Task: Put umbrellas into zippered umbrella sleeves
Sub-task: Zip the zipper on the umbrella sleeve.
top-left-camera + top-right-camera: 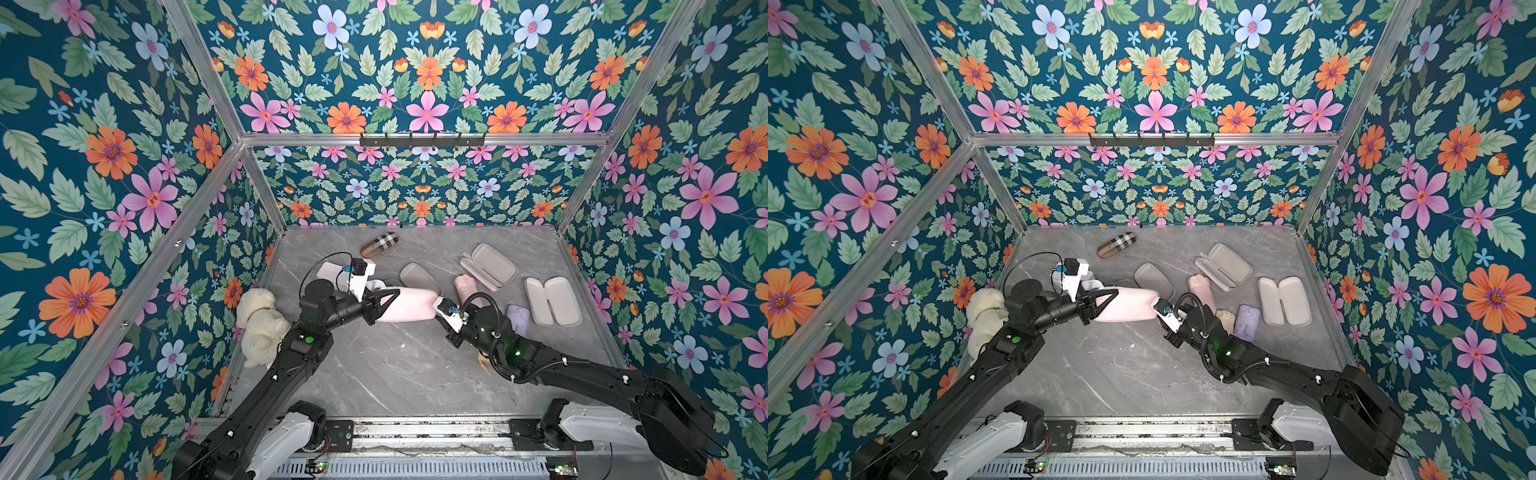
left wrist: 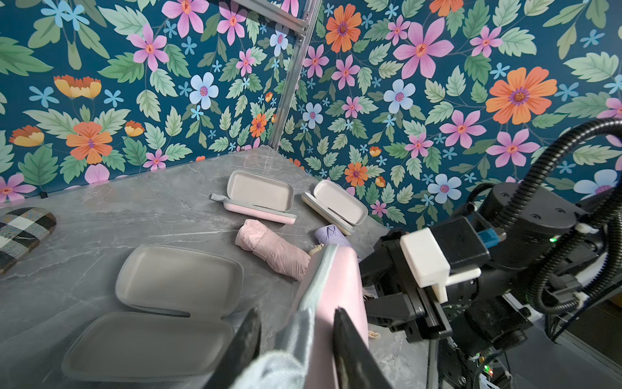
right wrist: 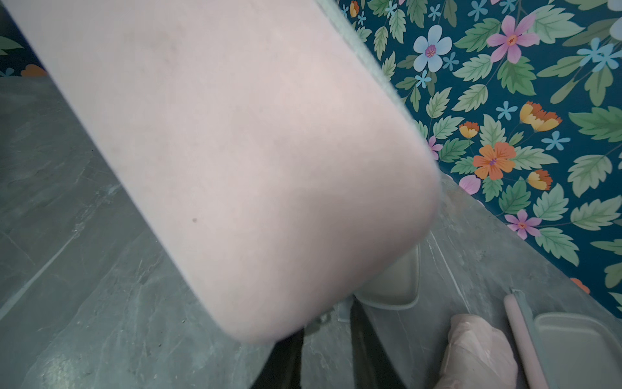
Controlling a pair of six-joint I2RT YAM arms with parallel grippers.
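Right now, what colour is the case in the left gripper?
Pale pink case; best in a top view.

a robot lab cell: aluminium frame (image 1: 291,140), floral printed walls (image 1: 428,75), grey marble-look tabletop (image 1: 395,365), left arm (image 1: 266,386) and right arm (image 1: 582,374) on a near rail (image 1: 428,432).

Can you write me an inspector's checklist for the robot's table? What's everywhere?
Surface: grey marble table, no spills seen.
Job's things: closed pink sleeve held between the arms; middle sleeve, pink-edged sleeve and wall-side sleeve open, empty; pink umbrella, lavender umbrella, cream umbrella loose.
Clutter: plaid roll, plush toy, white box.
Grippers: left gripper clamps the closed sleeve's strap end; right gripper at its other end, grip unclear.
Cables: thin cable arcs by left wrist; ribbed hose on right arm.
Surroundings: floral walls, metal frame.
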